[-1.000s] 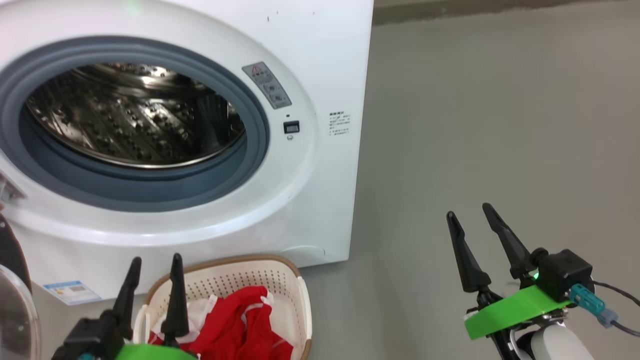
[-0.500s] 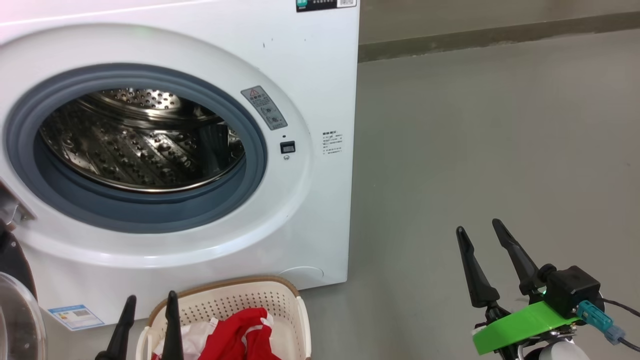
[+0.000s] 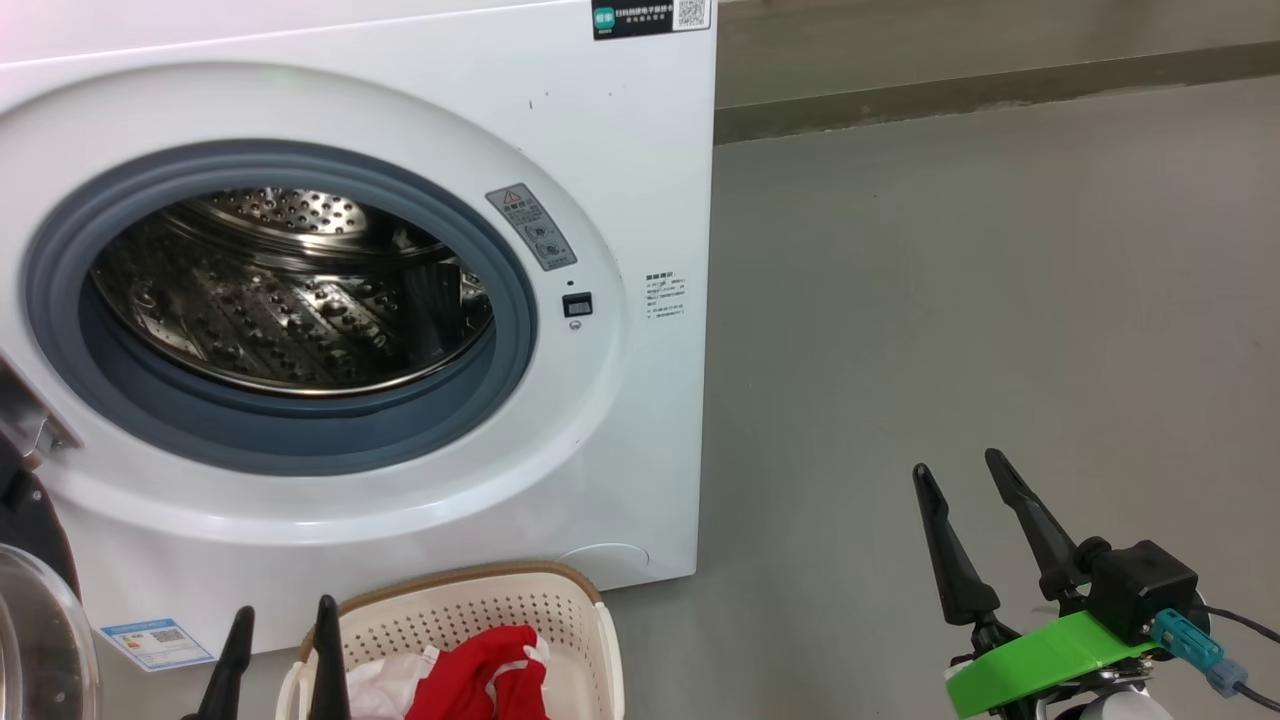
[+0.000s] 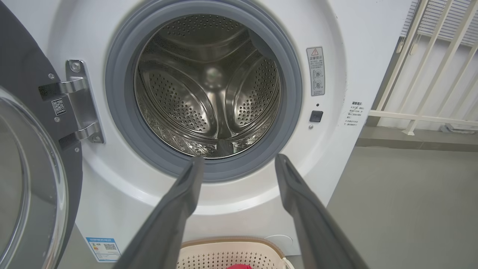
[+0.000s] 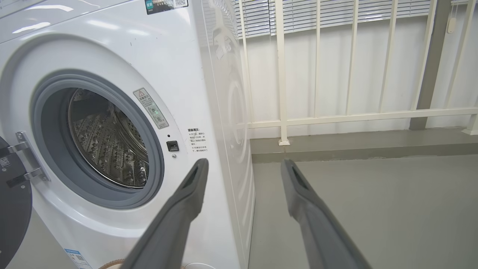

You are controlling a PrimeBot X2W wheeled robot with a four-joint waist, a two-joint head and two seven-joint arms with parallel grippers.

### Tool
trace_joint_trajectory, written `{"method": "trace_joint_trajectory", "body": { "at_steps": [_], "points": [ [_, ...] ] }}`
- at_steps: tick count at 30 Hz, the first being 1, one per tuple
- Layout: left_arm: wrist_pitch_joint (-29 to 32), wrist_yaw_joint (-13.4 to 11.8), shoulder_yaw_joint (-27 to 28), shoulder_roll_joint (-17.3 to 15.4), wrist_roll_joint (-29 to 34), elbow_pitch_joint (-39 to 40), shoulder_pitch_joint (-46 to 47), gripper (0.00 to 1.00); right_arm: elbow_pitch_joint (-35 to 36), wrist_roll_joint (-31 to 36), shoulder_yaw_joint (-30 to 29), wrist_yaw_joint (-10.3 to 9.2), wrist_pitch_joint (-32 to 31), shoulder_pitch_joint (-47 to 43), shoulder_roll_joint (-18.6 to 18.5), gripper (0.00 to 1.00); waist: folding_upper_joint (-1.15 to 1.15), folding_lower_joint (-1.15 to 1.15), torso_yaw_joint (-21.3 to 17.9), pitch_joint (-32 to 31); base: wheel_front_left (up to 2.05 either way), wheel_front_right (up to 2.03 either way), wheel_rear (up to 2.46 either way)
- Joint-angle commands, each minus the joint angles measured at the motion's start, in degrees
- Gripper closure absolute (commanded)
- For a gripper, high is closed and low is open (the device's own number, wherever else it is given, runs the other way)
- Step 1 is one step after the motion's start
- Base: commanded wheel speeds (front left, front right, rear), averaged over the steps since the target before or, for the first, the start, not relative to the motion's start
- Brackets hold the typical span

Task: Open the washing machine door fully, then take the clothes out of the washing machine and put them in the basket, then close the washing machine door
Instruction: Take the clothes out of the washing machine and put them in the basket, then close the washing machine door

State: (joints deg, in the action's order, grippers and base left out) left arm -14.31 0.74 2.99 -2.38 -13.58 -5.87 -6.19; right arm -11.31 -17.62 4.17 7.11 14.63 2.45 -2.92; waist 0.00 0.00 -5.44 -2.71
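DESK: What's nearest the lens?

PHOTOGRAPHER: At 7 o'clock of the head view, the left gripper point(image 3: 283, 608) hangs with its two dark fingers spread wide, holding nothing. Just beside it, at 6 o'clock, the basket point(image 3: 470, 578) sits on the floor point(image 3: 950, 250) with the clothes point(image 3: 480, 670), red and white, heaped inside. At 4 o'clock the right gripper point(image 3: 958, 465), fingers likewise parted and empty, hovers over bare floor, well apart from everything.

DESK: And behind that?

PHOTOGRAPHER: The washing machine door point(image 4: 22, 149) stands swung out at 8 o'clock on its hinge point(image 4: 80, 101). Beyond, from 9 to 12 o'clock, the washing machine point(image 3: 640, 150) gapes. Its drum point(image 4: 209, 86) looks empty, as far as the left wrist view reaches.

DESK: So only the closing is left. What could spoil it?

PHOTOGRAPHER: Three things, I judge. The basket stands close under the opening, so the door's swing may clip its rim or a raised fold of cloth. The left fingers sit between door and opening and could be caught. And a push on the bulging glass could slide off, or fall short of the latch point(image 3: 578, 305), leaving the door ajar.
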Motion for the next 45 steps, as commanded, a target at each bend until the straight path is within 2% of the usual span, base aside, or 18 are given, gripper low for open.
{"method": "trace_joint_trajectory", "body": {
  "at_steps": [1,10,22,45],
  "points": [
    [-0.69,-0.40,2.12,-0.50,0.75,1.13,0.78,0.00,1.24,0.08,1.07,0.37,0.37,0.67,0.01,0.00,0.00,0.00,0.03,-0.02,0.00,0.00,0.00],
    [-0.69,-0.36,2.81,-0.50,-0.48,2.26,1.32,0.00,1.13,-0.03,0.94,0.37,0.37,0.65,0.01,0.00,0.00,0.00,-0.07,0.06,0.00,0.00,0.00],
    [-0.69,-1.56,2.62,-0.50,2.01,2.87,1.26,0.00,0.40,-0.25,0.69,0.37,0.37,0.67,0.02,0.00,0.00,0.00,0.14,0.25,-0.23,0.23,0.00],
    [-0.69,-2.25,2.50,-0.50,2.93,3.06,1.20,0.00,0.02,-1.16,0.50,0.37,0.37,0.64,0.03,0.00,0.00,0.00,0.48,0.29,-1.52,1.52,0.00]
  ]
}}
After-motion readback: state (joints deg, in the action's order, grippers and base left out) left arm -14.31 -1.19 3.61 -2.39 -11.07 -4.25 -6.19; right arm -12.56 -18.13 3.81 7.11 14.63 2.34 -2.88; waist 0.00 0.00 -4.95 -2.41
